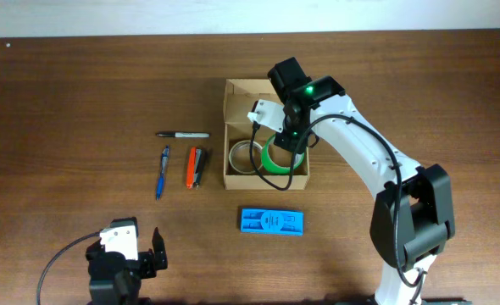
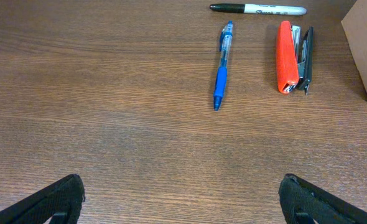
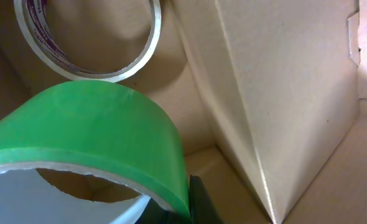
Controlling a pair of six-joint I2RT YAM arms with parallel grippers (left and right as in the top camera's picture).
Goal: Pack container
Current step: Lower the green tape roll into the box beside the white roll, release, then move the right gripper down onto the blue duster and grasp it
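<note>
Small tan-brown cardboard box (image 1: 240, 102), flap lid open: mid-table, holding a clear tape roll (image 1: 245, 157) and a green tape roll (image 3: 90, 124). Right gripper (image 1: 288, 140): inside the box, clenched, seemingly on the green roll's wall. Left gripper (image 2: 183, 208): spread wide, empty, well apart from the box

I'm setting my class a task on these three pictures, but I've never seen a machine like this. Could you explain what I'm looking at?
These are two robot arms at a wooden table. One picture looks down from above; the other two come from cameras on the wrists. The left arm's two fingers are open and empty, facing a blue pen, a black marker and an orange stapler. The right arm's fingers reach into the cardboard box and grip a green tape roll; a clear tape roll lies beside it. A flat blue case lies on the table outside the box.
</note>
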